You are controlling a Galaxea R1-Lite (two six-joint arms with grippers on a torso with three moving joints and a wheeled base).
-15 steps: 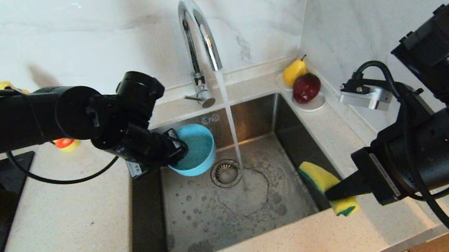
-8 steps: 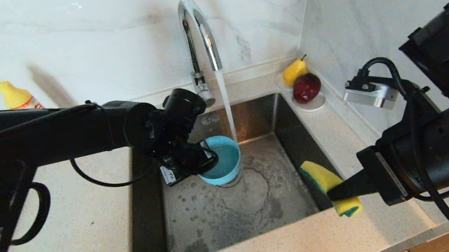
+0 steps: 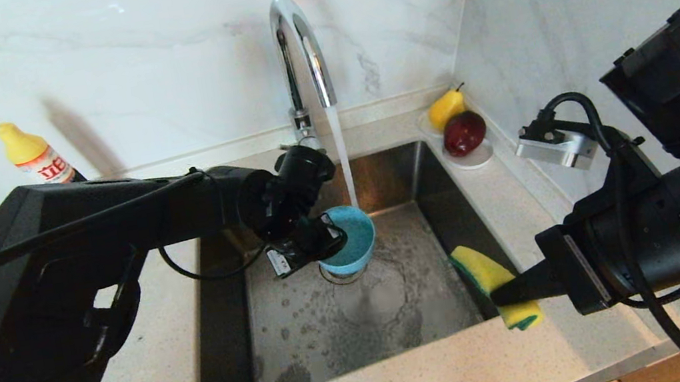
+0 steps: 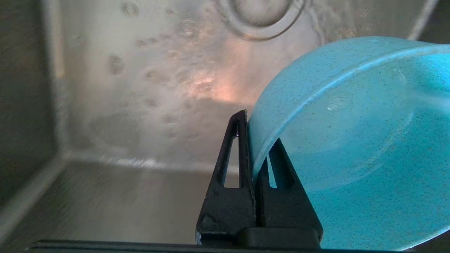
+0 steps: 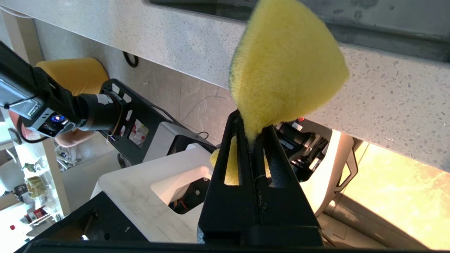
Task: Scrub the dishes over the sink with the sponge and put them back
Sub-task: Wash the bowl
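The light blue bowl [image 3: 347, 239] hangs tilted over the middle of the sink [image 3: 397, 304], right above the round drain, with the stream of water [image 3: 344, 163] from the chrome tap [image 3: 300, 48] running down into its open mouth. The left gripper [image 3: 327, 237] has it by the rim, its two black fingers [image 4: 242, 168] pressed together on the bowl's wall, one inside and one outside, and the left wrist view shows the wet inner face of the bowl and the steel floor of the basin spotted with drops behind it. The left arm reaches in from the counter on the left side, across the sink's edge. Off to the right, the yellow sponge [image 3: 494, 276] with its green scouring layer is held up over the sink's near right corner, partly above the counter edge; the right gripper [image 3: 510, 293] pinches it at its narrow part, fingers [image 5: 242, 158] squeezed tight so that the foam bulges out past them. Sponge and bowl are well apart. Behind the sink on the right a yellow pear [image 3: 445, 108] and a dark red fruit [image 3: 463, 132] sit on a small white saucer [image 3: 477, 158] in the corner, and a yellow-capped bottle [image 3: 35, 159] stands against the marble wall on the left
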